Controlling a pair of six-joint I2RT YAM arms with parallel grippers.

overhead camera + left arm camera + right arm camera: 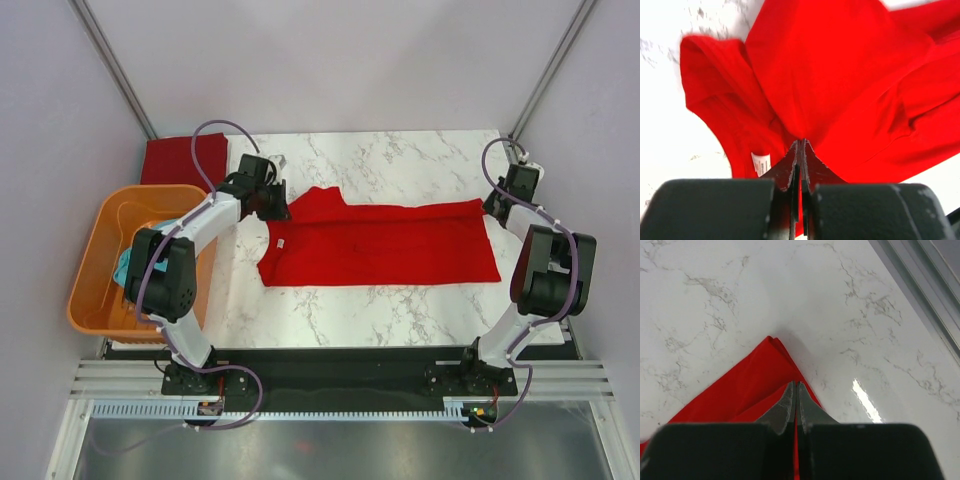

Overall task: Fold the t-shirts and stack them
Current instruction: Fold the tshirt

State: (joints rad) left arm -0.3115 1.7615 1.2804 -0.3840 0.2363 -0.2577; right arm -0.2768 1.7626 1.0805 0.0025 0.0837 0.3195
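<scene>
Red t-shirt (380, 245) mid-fold, just beside the orange basket (88, 268).
Both hands pinch its edge tight: left hand (801, 142) nearest the basket, right hand (796, 384) farthest. Next, they should probably let go together.

Bright red t-shirt (385, 243): stretched out as a long flat band across centre frame, white neck label (281, 243) near its left end. Maroon t-shirt (165, 160): folded, upper left. Teal t-shirt (122, 268): mostly hidden, far left.

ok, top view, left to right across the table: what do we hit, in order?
orange basket → left gripper, shut on the shirt's left end → bright red t-shirt → right gripper, shut on its right corner. Maroon t-shirt and teal t-shirt overlap the basket; left out.
</scene>
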